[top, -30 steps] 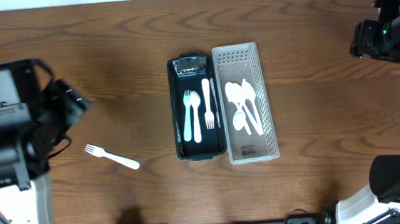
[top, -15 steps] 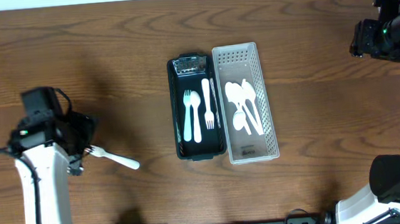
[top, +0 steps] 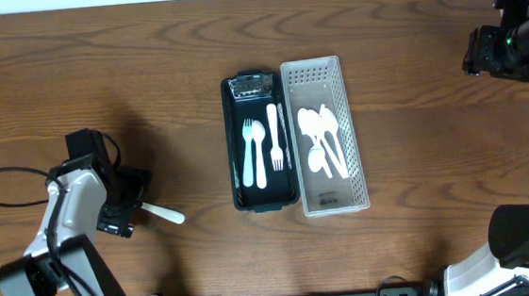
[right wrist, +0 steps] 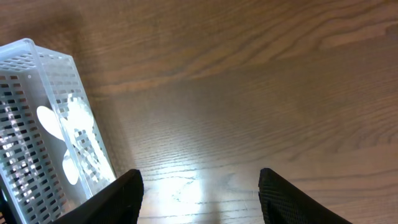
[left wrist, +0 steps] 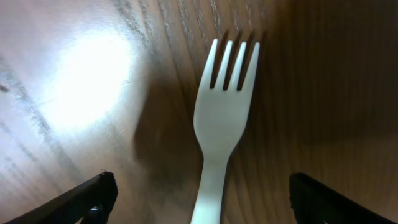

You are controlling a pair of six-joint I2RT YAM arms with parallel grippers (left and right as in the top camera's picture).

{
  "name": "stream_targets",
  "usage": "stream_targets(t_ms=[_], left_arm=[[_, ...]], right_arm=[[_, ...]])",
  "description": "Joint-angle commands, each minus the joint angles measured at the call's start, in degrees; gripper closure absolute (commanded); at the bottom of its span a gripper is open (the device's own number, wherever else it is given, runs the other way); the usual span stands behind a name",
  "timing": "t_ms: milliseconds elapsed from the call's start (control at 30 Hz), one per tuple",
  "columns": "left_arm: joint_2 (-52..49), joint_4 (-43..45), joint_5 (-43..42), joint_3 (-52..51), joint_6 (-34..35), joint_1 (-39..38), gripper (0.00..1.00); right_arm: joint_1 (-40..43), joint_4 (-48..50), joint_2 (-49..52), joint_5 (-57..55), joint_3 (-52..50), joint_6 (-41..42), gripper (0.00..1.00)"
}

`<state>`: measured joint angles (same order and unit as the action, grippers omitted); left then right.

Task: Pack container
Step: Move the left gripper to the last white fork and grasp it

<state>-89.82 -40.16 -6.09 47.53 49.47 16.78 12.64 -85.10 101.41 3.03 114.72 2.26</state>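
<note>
A white plastic fork [top: 163, 212] lies on the wooden table at the left; its tines are hidden under my left gripper [top: 122, 205]. In the left wrist view the fork [left wrist: 219, 130] lies between the two open fingers [left wrist: 202, 202], which sit low on either side of its handle, not touching it. A black container [top: 266, 200] in the middle holds two white forks and a spoon. A white perforated basket [top: 309, 72] beside it holds several white spoons [top: 323, 139]. My right gripper [right wrist: 200, 193] is open and empty, high at the far right, with the basket [right wrist: 37, 106] at its left.
Bare wooden table surrounds the containers. A black cable [top: 2, 178] loops beside the left arm.
My left arm has swung down and to the right, lowering its gripper over the tine end of the loose fork. The right arm has not moved.
</note>
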Motion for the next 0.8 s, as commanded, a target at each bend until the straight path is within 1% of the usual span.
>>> stream_targets(t_ms=[0,233,300,333,400,433,533,600,700,767], left_arm=[[-3.0,0.5,-0.4,0.0,-0.8,0.2,0.12],[-7.8,2.6,-0.4,0.0,-2.0,0.2,0.15],[-8.8,3.1,-0.4,0.0,-2.1,0.2,0.2],[-9.0,3.2,-0.4,0.0,-2.1,0.2,0.25],[-9.1,3.7,-0.4,0.0,-2.3,0.2,0.4],[-9.1,3.8,-0.4,0.0,-2.5,0.2,0.45],[-9.1,4.1,-0.4,0.0,-3.4,0.2,0.55],[-9.1,4.1,-0.4,0.0,-3.4,0.2,0.59],[-9.1,4.1,-0.6,0.0,-3.4,0.2,0.71],[-9.1,4.1,-0.9,0.1,-3.4,0.2,0.77]], right_arm=[[0.5,-0.2,-0.2,0.2,0.7,-1.1,0.37],[0.5,-0.2,-0.2,0.2,0.7,-1.1,0.37],[0.5,-0.2,-0.2,0.2,0.7,-1.1,0.37],[0.5,-0.2,-0.2,0.2,0.7,-1.1,0.37],[0.5,-0.2,-0.2,0.2,0.7,-1.1,0.37],[0.5,-0.2,-0.2,0.2,0.7,-1.1,0.37],[0.5,-0.2,-0.2,0.2,0.7,-1.1,0.37],[0.5,-0.1,-0.2,0.2,0.7,-1.1,0.38],[0.5,0.2,-0.2,0.2,0.7,-1.1,0.38],[0.5,0.2,-0.2,0.2,0.7,-1.1,0.38]])
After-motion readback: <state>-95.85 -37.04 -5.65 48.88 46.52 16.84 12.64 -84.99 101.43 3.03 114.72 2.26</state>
